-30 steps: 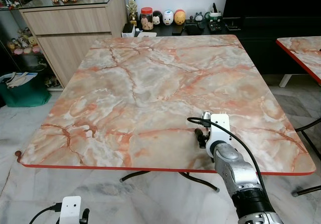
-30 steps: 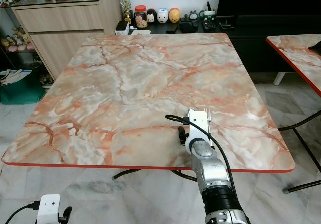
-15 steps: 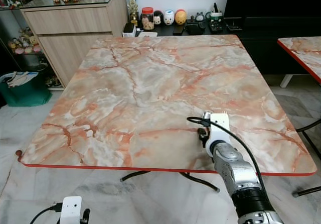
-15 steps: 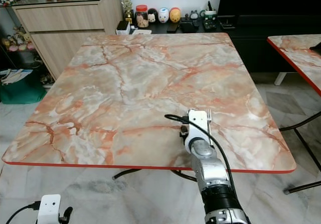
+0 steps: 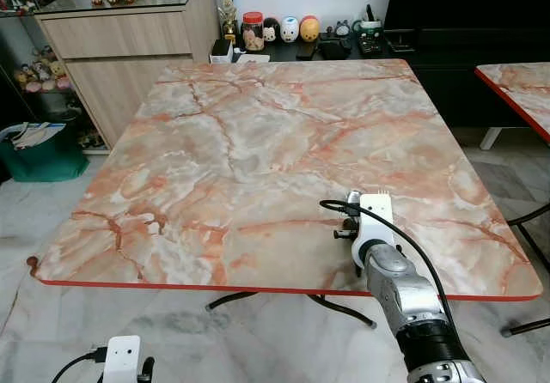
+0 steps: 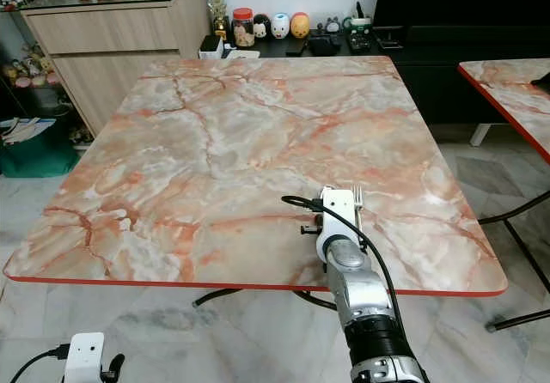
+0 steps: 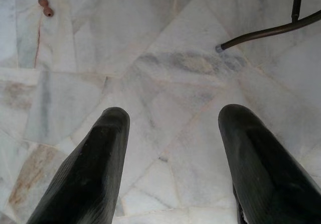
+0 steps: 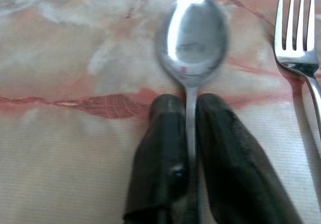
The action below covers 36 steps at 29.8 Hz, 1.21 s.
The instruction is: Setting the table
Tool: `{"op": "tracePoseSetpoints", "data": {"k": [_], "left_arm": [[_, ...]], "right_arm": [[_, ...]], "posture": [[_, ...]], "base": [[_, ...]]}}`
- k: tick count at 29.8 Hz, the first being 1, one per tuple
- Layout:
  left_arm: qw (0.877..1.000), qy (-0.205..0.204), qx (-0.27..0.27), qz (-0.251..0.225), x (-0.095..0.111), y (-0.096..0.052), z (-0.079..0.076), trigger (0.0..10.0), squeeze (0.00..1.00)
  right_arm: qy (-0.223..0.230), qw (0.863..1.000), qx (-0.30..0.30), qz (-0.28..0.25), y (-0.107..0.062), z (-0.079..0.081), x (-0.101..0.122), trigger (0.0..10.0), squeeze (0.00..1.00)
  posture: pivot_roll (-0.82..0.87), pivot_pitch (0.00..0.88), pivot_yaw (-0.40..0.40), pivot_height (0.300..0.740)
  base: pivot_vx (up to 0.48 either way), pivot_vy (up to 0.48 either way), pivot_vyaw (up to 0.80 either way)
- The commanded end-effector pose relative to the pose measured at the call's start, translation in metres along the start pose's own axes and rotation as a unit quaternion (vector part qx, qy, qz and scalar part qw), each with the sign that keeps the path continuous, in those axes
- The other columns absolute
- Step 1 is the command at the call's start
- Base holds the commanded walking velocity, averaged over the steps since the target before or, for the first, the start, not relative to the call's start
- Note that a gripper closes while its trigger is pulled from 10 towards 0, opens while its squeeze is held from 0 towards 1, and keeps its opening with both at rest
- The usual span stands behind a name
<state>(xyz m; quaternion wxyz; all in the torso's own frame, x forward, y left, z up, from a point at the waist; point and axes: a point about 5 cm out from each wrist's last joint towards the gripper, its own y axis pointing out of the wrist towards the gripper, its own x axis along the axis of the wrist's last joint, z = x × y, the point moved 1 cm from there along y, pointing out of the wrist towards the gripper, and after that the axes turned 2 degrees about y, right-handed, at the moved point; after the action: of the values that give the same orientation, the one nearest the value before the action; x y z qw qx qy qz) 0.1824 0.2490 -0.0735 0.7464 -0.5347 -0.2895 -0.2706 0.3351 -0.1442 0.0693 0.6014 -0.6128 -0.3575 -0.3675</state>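
1. One spoon (image 8: 193, 38) is what you have in the right gripper (image 8: 188, 121): both black fingers (image 8: 160, 148) are clamped on its thin handle, with the shiny bowl sticking out past the fingertips, face up over the marble tabletop.
2. You can see a fork (image 8: 297, 38) just beside the spoon, lying flat on the table with its tines pointing the same way as the spoon's bowl. From the head camera its tines (image 6: 357, 196) peek out beside the white wrist camera block.
3. Your right arm (image 5: 400, 288) reaches in over the near edge of the table (image 5: 258, 142), toward the near right part of the pink-veined marble top, which has a red rim.
4. Your left gripper (image 7: 170, 128) hangs low, fingers spread wide apart with nothing between them, pointing at the pale marble floor (image 7: 165, 48). A dark metal table leg (image 7: 266, 32) crosses one corner of that view.
5. Beyond the table's far edge you have a wooden sideboard (image 5: 129, 48) and a dark low shelf with a row of small figurines (image 5: 288, 29). A second red-rimmed table (image 5: 524, 87) stands off to the right.
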Motion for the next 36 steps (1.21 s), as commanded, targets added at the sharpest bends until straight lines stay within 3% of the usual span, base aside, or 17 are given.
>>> {"op": "tracePoseSetpoints", "data": {"k": [1,13,14,15,16,21,27,32,36], "left_arm": [[1.000,0.000,0.002,0.017,-0.006,-0.001,0.001,10.0,0.00],[1.000,0.006,-0.003,0.016,-0.005,-0.001,-0.001,10.0,0.00],[1.000,0.007,-0.004,0.016,-0.005,-0.001,0.000,10.0,0.00],[1.000,0.007,-0.004,0.016,-0.005,-0.001,0.000,10.0,0.00],[1.000,0.008,-0.004,0.016,-0.005,-0.001,0.000,10.0,0.00],[1.000,0.011,-0.004,0.019,-0.007,-0.001,0.002,10.0,0.00],[1.000,0.013,-0.004,0.023,-0.010,-0.003,0.002,10.0,0.00],[1.000,0.008,0.003,0.026,-0.013,-0.004,0.006,10.0,0.00],[0.999,0.008,0.004,0.031,-0.016,-0.005,0.005,10.0,0.00]], "right_arm": [[0.001,1.000,0.006,-0.003,0.001,0.003,0.002,0.0,0.00],[0.004,0.999,0.023,-0.027,0.000,0.010,0.007,0.0,0.00],[-0.001,0.998,0.027,-0.050,-0.001,0.011,0.013,8.5,0.00],[-0.004,0.997,0.029,-0.066,-0.002,0.012,0.018,8.5,0.00],[-0.003,0.996,0.035,-0.086,-0.004,0.014,0.023,10.0,0.00],[0.012,0.986,0.054,-0.158,-0.014,0.021,0.043,10.0,0.00],[-0.016,0.968,0.066,-0.243,-0.035,0.024,0.055,10.0,0.00],[-0.045,0.941,0.075,-0.326,-0.059,0.012,0.067,10.0,0.00],[-0.078,0.934,0.079,-0.339,-0.064,0.006,0.068,10.0,0.00]], "posture": [[-0.06,0.000,0.039,0.732],[-0.07,0.000,0.044,0.732],[-0.07,0.000,0.045,0.732],[-0.07,0.000,0.046,0.732],[-0.07,0.000,0.046,0.732],[-0.07,0.000,0.047,0.732],[-0.07,0.000,0.044,0.732],[-0.09,0.000,0.057,0.732],[-0.10,0.000,0.055,0.732]], "base": [[0.000,0.000,0.00],[0.000,0.000,0.00],[0.000,0.000,0.00],[0.000,0.000,0.00],[0.000,0.000,0.00],[0.000,0.000,0.00],[0.000,0.000,0.00],[0.000,0.000,0.00],[0.000,0.000,0.00]]}}
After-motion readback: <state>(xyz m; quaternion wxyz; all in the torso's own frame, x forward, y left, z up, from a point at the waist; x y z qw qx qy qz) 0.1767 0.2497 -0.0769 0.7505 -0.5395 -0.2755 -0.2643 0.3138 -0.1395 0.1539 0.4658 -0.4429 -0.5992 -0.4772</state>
